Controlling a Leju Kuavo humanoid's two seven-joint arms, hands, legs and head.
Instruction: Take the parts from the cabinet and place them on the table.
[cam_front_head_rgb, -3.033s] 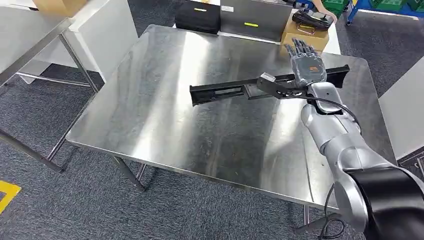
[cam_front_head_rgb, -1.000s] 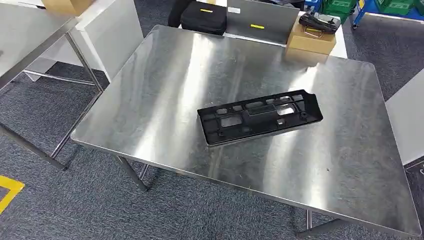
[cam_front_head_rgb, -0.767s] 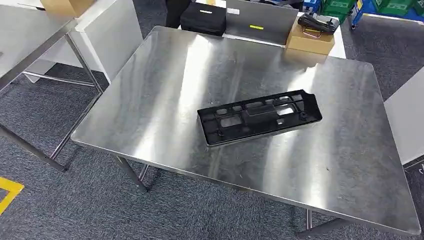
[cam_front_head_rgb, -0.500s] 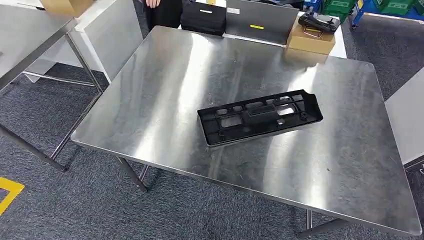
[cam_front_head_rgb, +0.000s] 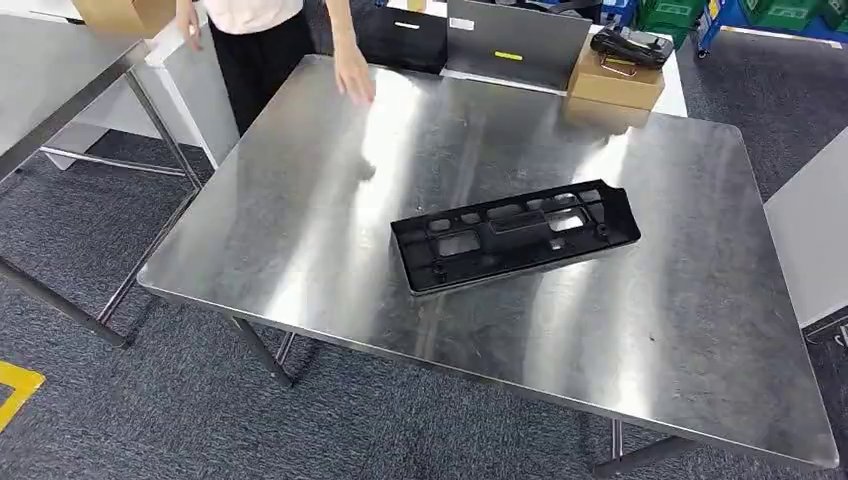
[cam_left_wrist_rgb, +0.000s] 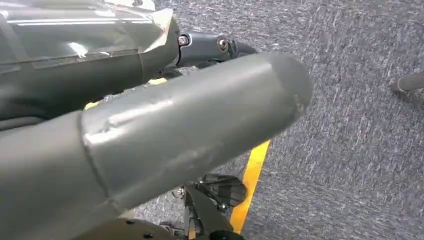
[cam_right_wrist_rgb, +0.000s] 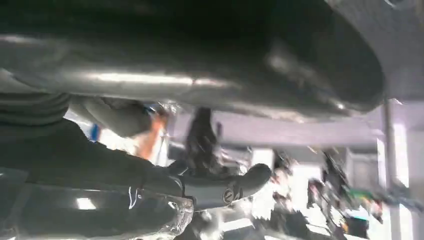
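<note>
the long black plastic part with cut-out holes (cam_front_head_rgb: 515, 236) lies flat near the middle of the steel table (cam_front_head_rgb: 300, 250), no hand on it. a person's hand (cam_front_head_rgb: 354, 74) hovers at 11 o'clock. the left hand (cam_left_wrist_rgb: 165, 135) and right hand (cam_right_wrist_rgb: 200, 75) show too close; i cannot tell their state.

The part (cam_front_head_rgb: 515, 236) lies mid-table (cam_front_head_rgb: 300, 230); a person's hand (cam_front_head_rgb: 354, 76) reaches over the far-left edge.

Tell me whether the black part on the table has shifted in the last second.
No. The black part lies at the same spot and angle on the steel table, judged against the table's edges. The slight shift in the picture is the camera's.
</note>
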